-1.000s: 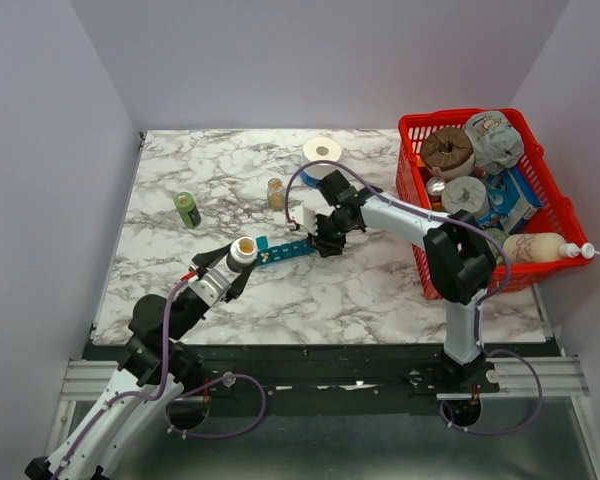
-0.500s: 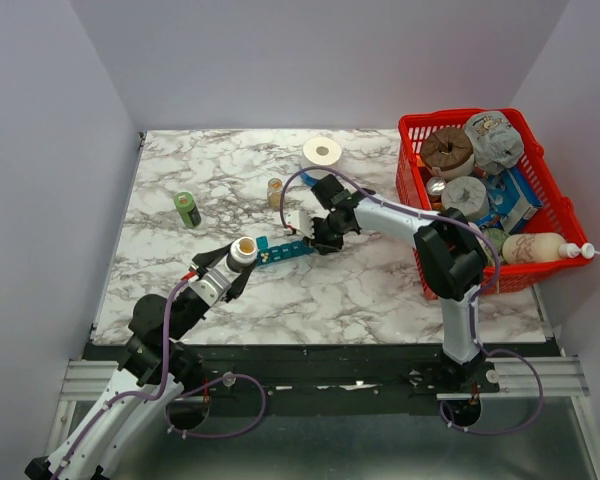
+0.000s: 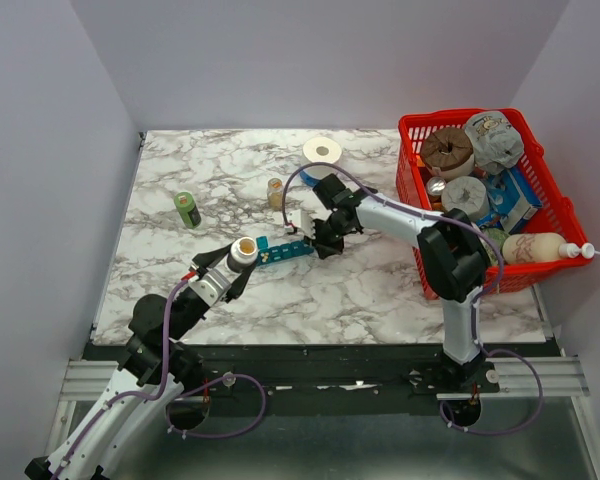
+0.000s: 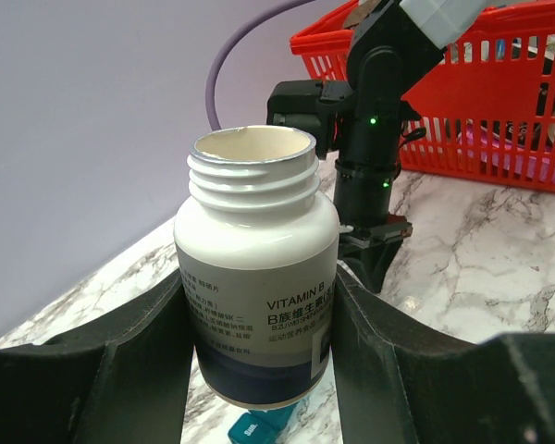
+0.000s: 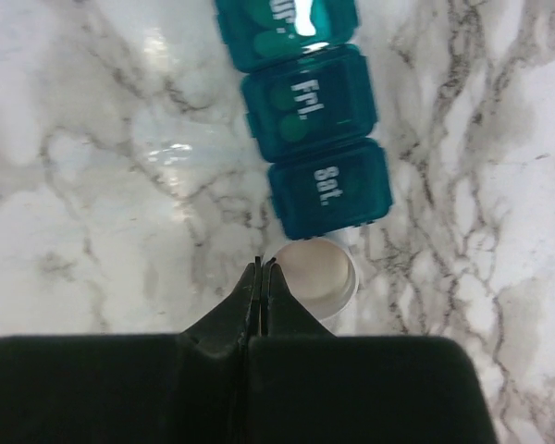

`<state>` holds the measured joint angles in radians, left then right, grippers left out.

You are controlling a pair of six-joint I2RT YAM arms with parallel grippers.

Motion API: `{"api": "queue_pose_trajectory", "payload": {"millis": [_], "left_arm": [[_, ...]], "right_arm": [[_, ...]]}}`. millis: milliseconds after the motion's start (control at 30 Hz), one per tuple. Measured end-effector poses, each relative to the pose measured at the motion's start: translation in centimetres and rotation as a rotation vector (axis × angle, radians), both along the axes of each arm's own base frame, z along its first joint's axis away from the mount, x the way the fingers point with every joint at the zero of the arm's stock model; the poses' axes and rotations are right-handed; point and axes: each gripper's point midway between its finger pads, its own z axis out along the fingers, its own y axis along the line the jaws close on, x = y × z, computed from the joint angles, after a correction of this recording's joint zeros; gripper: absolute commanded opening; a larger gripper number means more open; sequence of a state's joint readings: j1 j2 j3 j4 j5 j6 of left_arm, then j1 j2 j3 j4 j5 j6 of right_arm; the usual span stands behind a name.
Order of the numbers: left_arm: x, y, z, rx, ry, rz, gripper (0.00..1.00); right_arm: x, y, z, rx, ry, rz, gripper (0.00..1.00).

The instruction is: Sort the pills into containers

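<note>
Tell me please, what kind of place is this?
Probably a robot test cell: left arm and right arm bolted by a marble-look table, plain walls around, a red basket of odd items.

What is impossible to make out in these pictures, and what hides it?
- Contents of the vitamin bottle: left wrist view, at a slant; only a pale inside shows.
- Most of the pill organizer: right wrist view, cut by the top edge.
- Whether the shut right gripper pinches anything: right wrist view, too small to tell.

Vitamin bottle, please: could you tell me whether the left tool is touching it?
Touching. Left wrist view shows the left tool's fingers pressed against the vitamin bottle's sides.
</note>
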<state>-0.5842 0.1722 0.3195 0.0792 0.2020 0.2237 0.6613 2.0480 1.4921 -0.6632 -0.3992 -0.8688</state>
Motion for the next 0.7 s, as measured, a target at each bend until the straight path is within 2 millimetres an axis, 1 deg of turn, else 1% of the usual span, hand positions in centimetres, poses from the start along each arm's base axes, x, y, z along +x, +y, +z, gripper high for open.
{"api": "queue_pose_trajectory", "payload": {"millis": [233, 433, 500, 567, 700], "left_arm": [[-0.1, -0.3, -0.2, 0.006, 0.005, -0.016, 0.0], [-0.1, -0.3, -0.2, 0.005, 0.008, -0.019, 0.0], [-0.1, -0.3, -0.2, 0.005, 0.007, -0.019, 0.0], [-0.1, -0.3, -0.2, 0.005, 0.007, -0.02, 0.0], [-0.1, -0.3, -0.2, 0.005, 0.008, -0.02, 0.0]], "right_arm": [[-5.0, 1.0, 2.9, 0.113, 0.225, 0.002, 0.01], [-9.8, 2.2, 4.7, 0.208, 0.528, -0.038, 0.01], [-11.0, 2.5, 4.7, 0.222, 0.632, -0.057, 0.01], [-12.3, 2.8, 4.2, 0.224, 0.764, -0.088, 0.02], [-13.4, 3.2, 3.7, 0.228, 0.899, -0.122, 0.03]]}}
